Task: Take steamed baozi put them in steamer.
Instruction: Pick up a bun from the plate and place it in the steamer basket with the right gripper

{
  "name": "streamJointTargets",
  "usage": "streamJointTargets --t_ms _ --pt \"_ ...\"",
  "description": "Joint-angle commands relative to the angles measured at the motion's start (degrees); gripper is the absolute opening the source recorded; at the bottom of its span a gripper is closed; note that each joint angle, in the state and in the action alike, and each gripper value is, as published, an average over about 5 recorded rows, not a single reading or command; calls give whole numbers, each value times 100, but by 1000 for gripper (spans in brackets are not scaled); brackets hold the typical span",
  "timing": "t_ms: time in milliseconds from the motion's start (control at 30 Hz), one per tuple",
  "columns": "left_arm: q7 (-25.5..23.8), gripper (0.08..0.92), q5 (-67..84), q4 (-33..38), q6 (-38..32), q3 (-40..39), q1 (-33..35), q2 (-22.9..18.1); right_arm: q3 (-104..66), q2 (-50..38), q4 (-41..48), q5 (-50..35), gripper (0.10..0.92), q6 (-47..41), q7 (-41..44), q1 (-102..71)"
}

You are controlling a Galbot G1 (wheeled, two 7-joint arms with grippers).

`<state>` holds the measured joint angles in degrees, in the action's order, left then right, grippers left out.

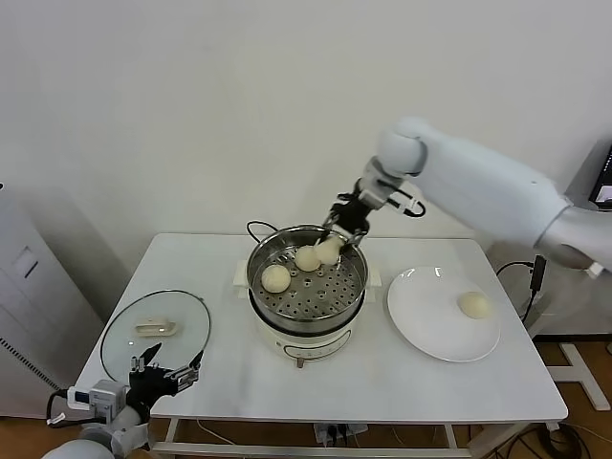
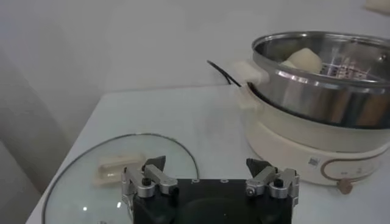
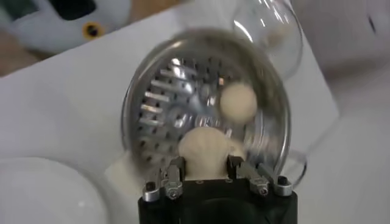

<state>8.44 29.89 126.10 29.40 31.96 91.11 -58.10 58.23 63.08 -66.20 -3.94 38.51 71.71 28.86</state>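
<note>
The steamer stands mid-table, a shiny steel pot with a perforated bottom on a white base. Two baozi lie inside it, one at the left and one toward the back. My right gripper reaches in over the back rim, shut on a third baozi. The right wrist view shows that baozi between the fingers above the steamer, with another baozi lying beyond. One more baozi sits on the white plate. My left gripper is parked open at the table's front left.
A glass lid with a white handle lies flat at the table's left, just ahead of my left gripper. The steamer's black cord loops behind the pot. A white cabinet stands left of the table, and cables hang at the right.
</note>
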Motion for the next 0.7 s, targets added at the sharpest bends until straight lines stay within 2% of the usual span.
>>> streamJointTargets --t_ms 33,267,700 --pt "-2 823 -5 -7 -2 -3 3 -7 -66 445 -347 844 441 1025 25 -296" --pt "-3 823 -12 -6 1 -5 -7 -15 -175 374 -552 1394 441 1149 33 -733" --pt "-7 823 -12 -48 -10 0 -10 -12 -391 655 -490 1923 441 1149 33 -1301"
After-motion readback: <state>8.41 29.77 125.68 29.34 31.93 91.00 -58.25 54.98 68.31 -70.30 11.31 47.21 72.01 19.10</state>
